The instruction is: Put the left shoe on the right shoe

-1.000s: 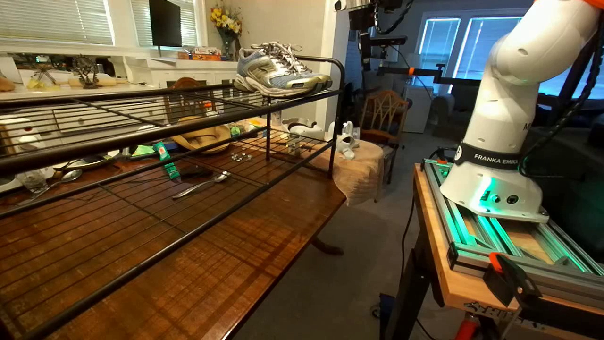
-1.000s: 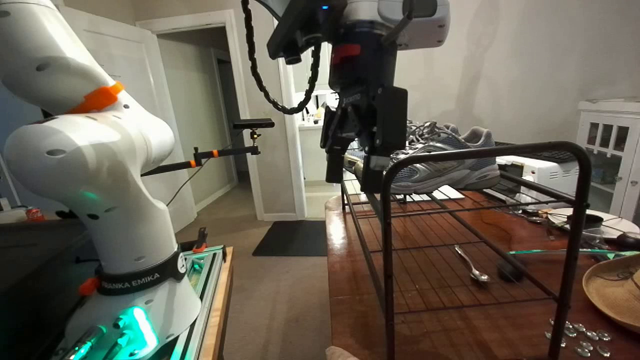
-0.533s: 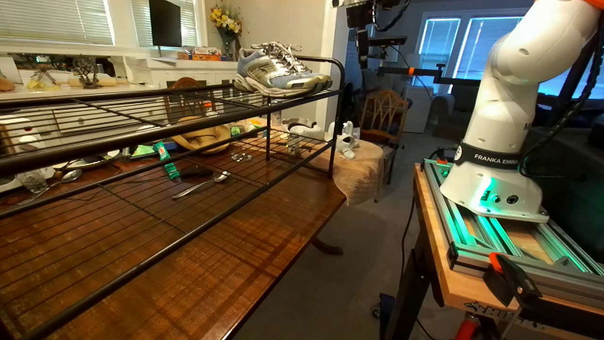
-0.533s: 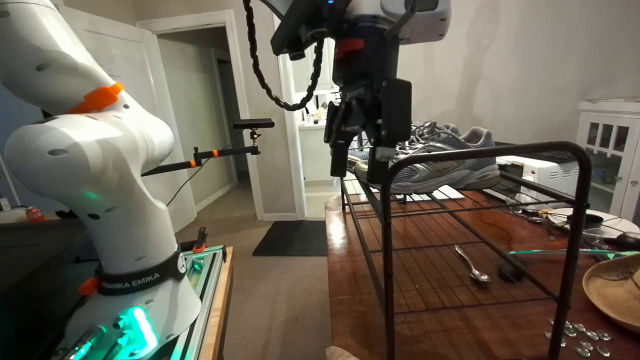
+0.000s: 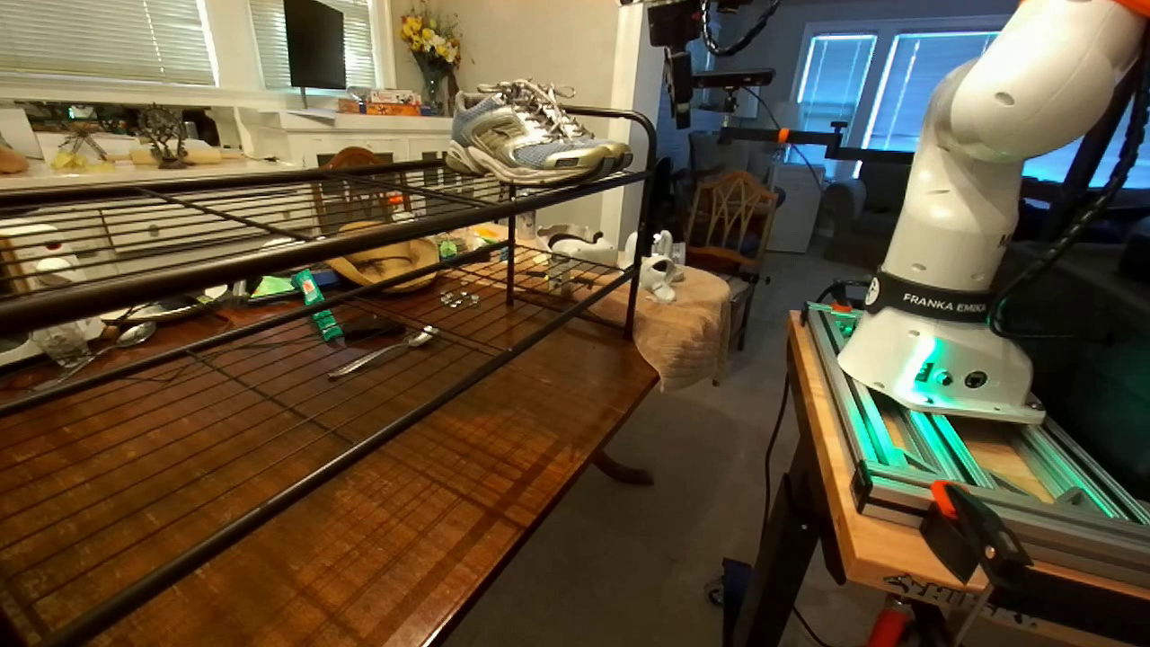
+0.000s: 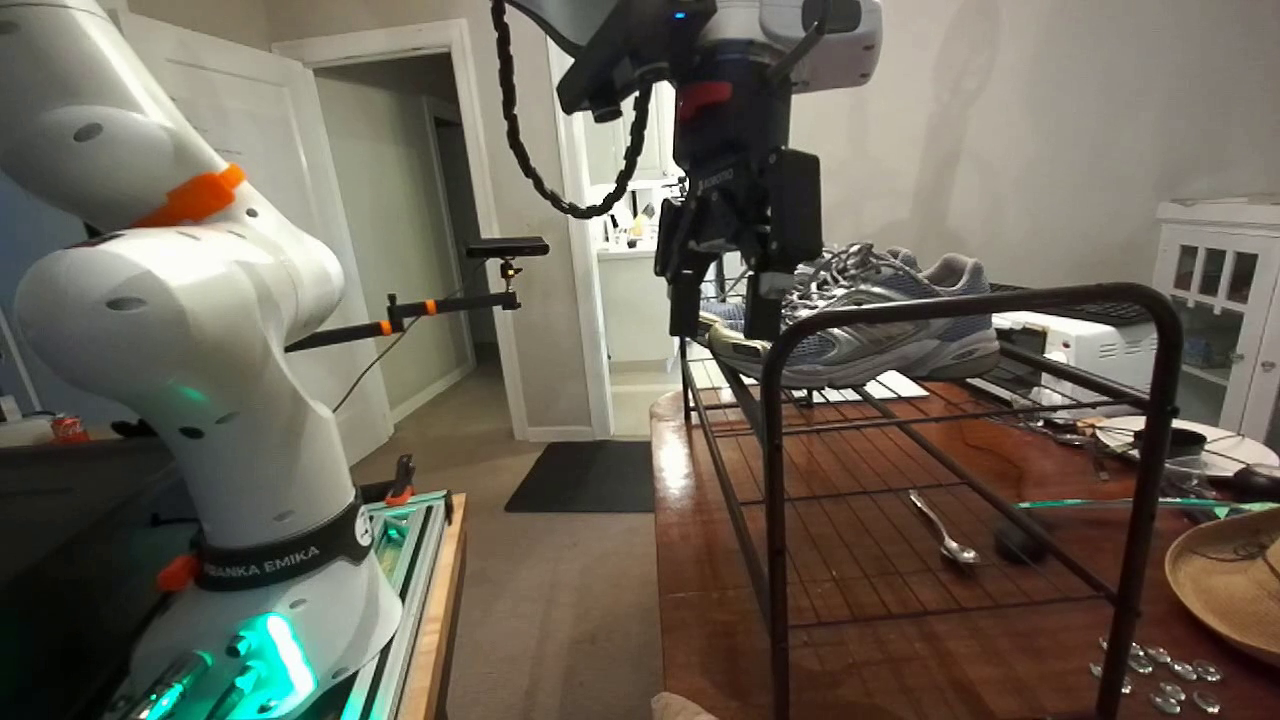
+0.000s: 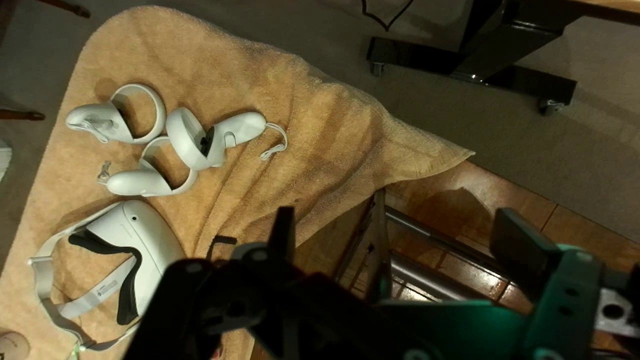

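Two matching silvery grey sneakers stand side by side on the top shelf of a black wire rack (image 5: 431,225), toes towards the robot. I cannot tell which is left and which is right. One sneaker (image 5: 517,144) is in front in an exterior view, with its mate's toe (image 5: 620,155) just beyond. The mate (image 6: 880,325) is in front in an exterior view, and partly hides the first. My gripper (image 6: 724,322) is open and empty, pointing down near the rack's end, apart from the shoes. In the wrist view the gripper (image 7: 394,217) has its fingers wide apart, with no shoe showing.
The rack's end rail (image 6: 970,300) stands up above the shelf, beside the shoes. A tan towel (image 7: 200,45) bears a white headset (image 7: 150,245) and several white controllers. A spoon (image 6: 945,530) and a straw hat (image 6: 1230,580) lie on the wooden table.
My open gripper has risen slightly and moved a little closer to the shoes. The shoes and the rack have not moved.
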Robot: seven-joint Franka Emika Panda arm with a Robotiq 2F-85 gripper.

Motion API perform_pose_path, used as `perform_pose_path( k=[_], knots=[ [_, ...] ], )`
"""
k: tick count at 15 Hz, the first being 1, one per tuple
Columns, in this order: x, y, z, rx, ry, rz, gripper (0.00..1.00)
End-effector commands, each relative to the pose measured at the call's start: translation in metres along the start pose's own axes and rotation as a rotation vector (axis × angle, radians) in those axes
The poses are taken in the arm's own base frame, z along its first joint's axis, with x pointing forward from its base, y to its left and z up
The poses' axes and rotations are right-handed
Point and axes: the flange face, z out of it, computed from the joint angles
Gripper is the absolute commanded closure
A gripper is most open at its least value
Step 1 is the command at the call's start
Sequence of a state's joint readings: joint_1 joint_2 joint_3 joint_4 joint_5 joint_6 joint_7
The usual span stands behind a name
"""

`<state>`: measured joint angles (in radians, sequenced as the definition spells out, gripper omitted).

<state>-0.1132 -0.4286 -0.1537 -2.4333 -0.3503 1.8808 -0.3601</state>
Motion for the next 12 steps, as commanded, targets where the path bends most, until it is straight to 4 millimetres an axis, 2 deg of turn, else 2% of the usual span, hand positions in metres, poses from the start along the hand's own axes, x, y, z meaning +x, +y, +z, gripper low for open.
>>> perform_pose_path(
  k=[1,6,12],
  knots=[
    [0.005,-0.018,-0.011,0.004,0.02,-0.013,0.0],
    [0.015,-0.039,-0.026,-0.003,0.061,-0.063,0.0],
    [0.021,-0.044,-0.026,-0.015,0.063,-0.078,0.0]
  ],
)
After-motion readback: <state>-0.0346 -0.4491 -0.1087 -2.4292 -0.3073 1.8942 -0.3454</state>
